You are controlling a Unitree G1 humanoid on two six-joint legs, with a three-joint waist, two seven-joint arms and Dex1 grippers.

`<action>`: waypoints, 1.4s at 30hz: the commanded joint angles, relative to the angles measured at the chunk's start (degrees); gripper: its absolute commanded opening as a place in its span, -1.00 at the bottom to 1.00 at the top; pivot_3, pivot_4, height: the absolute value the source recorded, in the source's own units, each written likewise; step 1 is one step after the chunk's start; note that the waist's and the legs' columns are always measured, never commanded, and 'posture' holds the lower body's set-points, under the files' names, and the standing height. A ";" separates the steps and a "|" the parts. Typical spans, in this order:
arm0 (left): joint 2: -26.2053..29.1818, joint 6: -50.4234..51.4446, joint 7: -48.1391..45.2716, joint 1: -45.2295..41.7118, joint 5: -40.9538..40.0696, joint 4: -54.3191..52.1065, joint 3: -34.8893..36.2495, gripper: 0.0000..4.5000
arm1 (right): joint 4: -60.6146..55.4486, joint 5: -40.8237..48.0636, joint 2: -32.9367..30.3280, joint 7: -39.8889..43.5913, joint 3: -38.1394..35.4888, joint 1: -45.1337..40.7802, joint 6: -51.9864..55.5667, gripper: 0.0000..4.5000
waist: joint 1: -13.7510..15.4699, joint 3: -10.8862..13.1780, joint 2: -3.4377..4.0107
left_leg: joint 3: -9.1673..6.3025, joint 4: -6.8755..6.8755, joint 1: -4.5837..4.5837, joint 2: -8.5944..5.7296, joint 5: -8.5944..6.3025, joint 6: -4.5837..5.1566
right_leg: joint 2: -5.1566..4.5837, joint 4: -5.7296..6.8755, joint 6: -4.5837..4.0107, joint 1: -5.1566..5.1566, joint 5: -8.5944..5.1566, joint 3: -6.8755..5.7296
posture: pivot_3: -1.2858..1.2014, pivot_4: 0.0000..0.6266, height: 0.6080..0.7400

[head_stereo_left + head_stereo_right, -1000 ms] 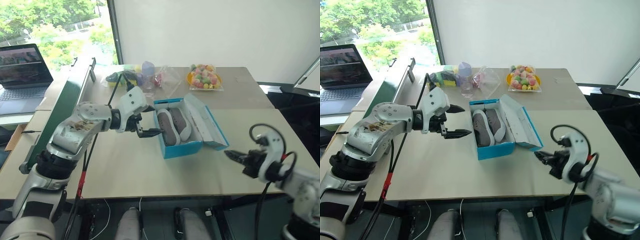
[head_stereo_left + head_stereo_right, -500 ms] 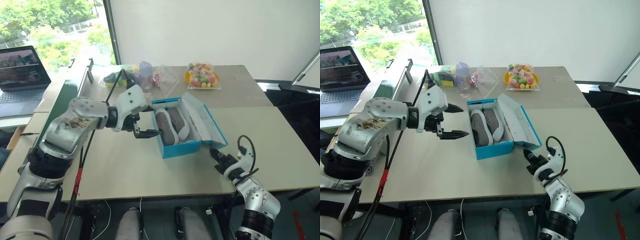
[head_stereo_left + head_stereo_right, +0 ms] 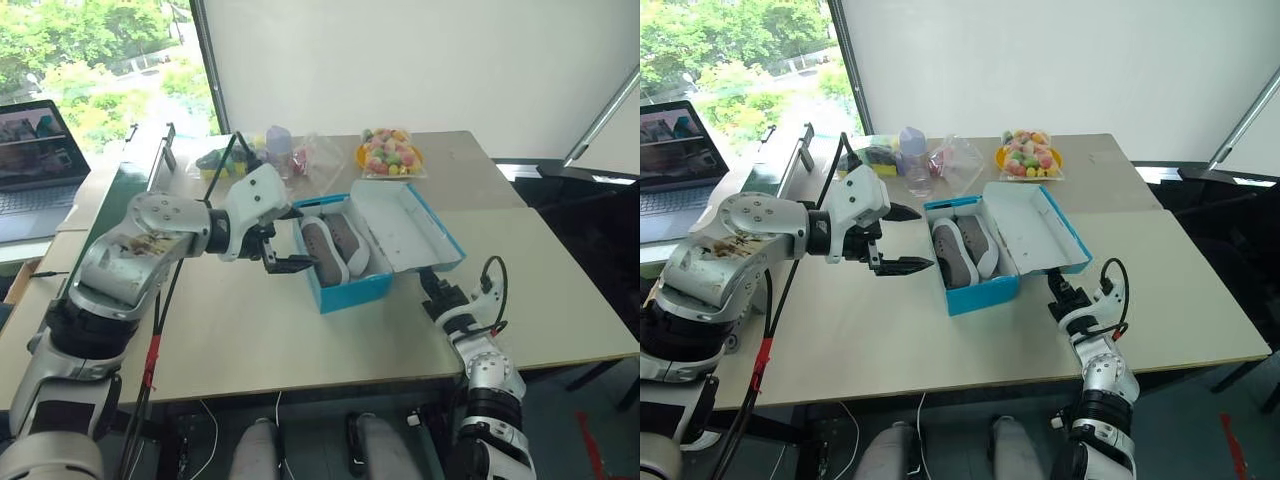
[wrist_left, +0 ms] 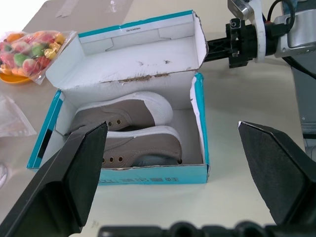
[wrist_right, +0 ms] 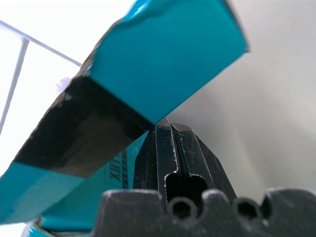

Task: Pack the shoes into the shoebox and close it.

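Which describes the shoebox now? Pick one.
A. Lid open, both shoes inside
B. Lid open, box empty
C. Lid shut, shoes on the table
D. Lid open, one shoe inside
A: the left wrist view shows the shoebox with its lid raised and two shoes lying side by side inside.

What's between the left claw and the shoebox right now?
Nothing: in the right eye view only bare table shows between the open left claw and the near wall of the shoebox. The left wrist view looks at the shoes, partly covered by a finger of the claw.
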 commanded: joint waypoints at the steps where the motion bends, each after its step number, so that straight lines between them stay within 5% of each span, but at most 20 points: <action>1: 0.73 0.38 0.17 -0.97 0.12 -1.80 1.78 1.00 | -5.61 9.63 -0.36 1.99 -2.82 -2.49 -0.59 -1.00 | 0.03 0.12 0.20 | 0.00 -0.05 -0.04 -0.01 0.00 0.00 | 0.00 -0.03 0.00 -0.03 0.00 0.00 | 0.03 -0.52 1.00; 9: 0.22 0.51 0.77 -0.99 0.44 -2.03 1.49 1.00 | -20.15 19.43 -1.91 3.36 6.22 -0.93 10.78 -1.00 | 0.04 0.20 0.34 | -0.08 -0.65 0.06 -0.08 0.00 0.00 | 0.02 -0.31 -0.05 -0.07 0.06 -0.04 | 0.03 -0.52 1.00; 13: -0.09 0.10 1.05 -1.11 0.76 -1.66 1.59 1.00 | -23.64 7.42 -10.27 5.53 25.14 0.59 17.79 -1.00 | -0.03 0.21 0.35 | -0.11 -0.64 0.24 -0.13 0.00 0.01 | -0.04 -0.27 -0.05 -0.04 0.06 -0.04 | 0.03 -0.52 1.00; 17: -1.40 0.70 2.43 -1.54 0.26 -1.63 2.88 1.00 | -24.24 0.55 -16.03 6.33 33.30 -0.10 17.71 -1.00 | 0.41 0.21 0.34 | -0.33 -0.63 0.40 -0.42 0.00 0.01 | -0.10 -0.26 -0.05 0.06 0.06 0.02 | 0.03 -0.52 1.00; 28: -2.26 2.02 5.68 0.37 0.34 -3.06 4.22 1.00 | -23.06 -3.47 -19.65 -1.00 33.48 -17.52 23.00 -1.00 | 1.49 0.22 0.32 | -0.37 -0.28 0.36 -0.56 0.04 0.06 | 0.01 0.22 -0.08 -0.03 0.04 0.36 | 0.03 -0.52 1.00; 36: -2.23 2.94 8.20 3.71 0.40 -5.66 4.92 1.00 | -8.10 -20.58 -21.00 3.15 48.69 -24.99 13.98 -1.00 | 1.81 0.20 0.25 | -0.24 -0.38 0.32 -0.64 0.15 0.35 | 0.04 0.15 0.23 -0.03 -0.36 0.61 | 0.03 -0.52 1.00; 42: -2.02 3.86 9.54 6.16 0.20 -7.21 5.62 1.00 | -5.78 -26.51 -21.81 8.35 53.43 -24.68 10.21 -1.00 | 1.84 0.19 0.17 | -0.22 -0.23 0.20 -0.72 0.14 0.36 | 0.05 0.18 0.29 -0.06 -0.38 0.81 | 0.03 -0.52 1.00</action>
